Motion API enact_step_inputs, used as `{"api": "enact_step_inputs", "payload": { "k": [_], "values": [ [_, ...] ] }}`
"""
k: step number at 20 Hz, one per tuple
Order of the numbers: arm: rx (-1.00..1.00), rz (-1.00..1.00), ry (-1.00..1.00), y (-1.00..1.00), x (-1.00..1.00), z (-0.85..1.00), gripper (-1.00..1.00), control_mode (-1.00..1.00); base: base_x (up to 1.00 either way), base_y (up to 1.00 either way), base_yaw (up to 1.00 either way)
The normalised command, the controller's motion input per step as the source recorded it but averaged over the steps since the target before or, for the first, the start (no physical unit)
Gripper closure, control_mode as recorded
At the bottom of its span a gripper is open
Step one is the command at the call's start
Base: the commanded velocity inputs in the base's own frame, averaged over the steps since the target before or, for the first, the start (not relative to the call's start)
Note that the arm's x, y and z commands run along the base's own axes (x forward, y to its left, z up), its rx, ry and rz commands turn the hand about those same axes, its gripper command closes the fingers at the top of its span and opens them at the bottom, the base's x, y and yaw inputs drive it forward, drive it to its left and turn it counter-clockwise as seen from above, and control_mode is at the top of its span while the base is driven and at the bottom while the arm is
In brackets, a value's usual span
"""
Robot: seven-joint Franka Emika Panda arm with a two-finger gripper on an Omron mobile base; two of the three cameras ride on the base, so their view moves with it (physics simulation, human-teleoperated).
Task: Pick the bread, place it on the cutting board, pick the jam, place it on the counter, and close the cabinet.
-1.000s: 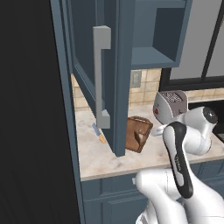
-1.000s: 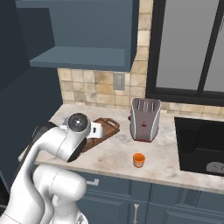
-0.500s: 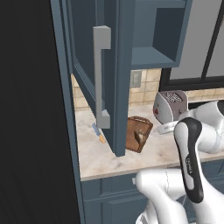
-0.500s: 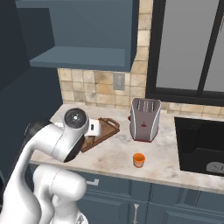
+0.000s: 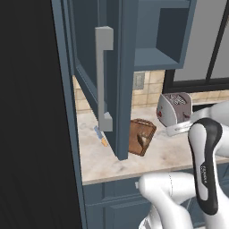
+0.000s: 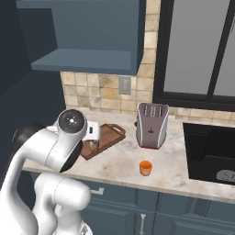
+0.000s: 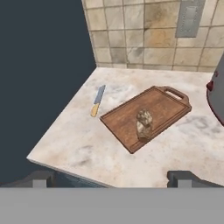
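Observation:
The bread (image 7: 144, 123) lies as a small tan lump in the middle of the dark-brown cutting board (image 7: 162, 105), also seen in the left base view as bread (image 5: 144, 139) on the cutting board (image 5: 147, 128). My gripper (image 7: 113, 178) hovers above the counter's front edge (image 7: 87, 148), open, with nothing between its fingertips (image 7: 41, 177). The orange jam (image 6: 146, 168) stands on the counter (image 6: 119, 165) in front of the toaster. The cabinet (image 5: 156, 40) is open, its door (image 5: 116, 67) swung out toward me with the bar handle (image 5: 103, 78) facing forward.
A silver toaster (image 6: 150, 125) stands right of the cutting board (image 6: 110, 134). A small knife (image 7: 98, 100) lies left of the board. A dark sink (image 6: 211, 151) is at the far right. A wall outlet (image 7: 189, 17) sits on the tiled backsplash.
My arm has drawn back and risen, away from the board. The gripper stays open. Bread, jam and cabinet door have not moved.

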Motion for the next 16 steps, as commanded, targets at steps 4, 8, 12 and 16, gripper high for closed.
{"api": "enact_step_inputs", "payload": {
  "k": [4, 8, 12, 16],
  "values": [
    [0.0, 0.0, -0.18, 0.24, -0.42, 0.02, -1.0, -1.0, 0.0, 0.0, 0.0],
    [0.0, 0.0, -0.19, 0.26, -0.46, 0.01, -1.0, -1.0, 0.0, 0.0, 0.0],
    [0.0, 0.0, -0.18, 0.28, -0.45, 0.01, -1.0, -1.0, 0.0, 0.0, 0.0],
    [0.0, -0.02, -0.21, 0.25, -0.47, 0.0, -1.0, -1.0, 0.0, 0.0, 0.0]
  ]
}}
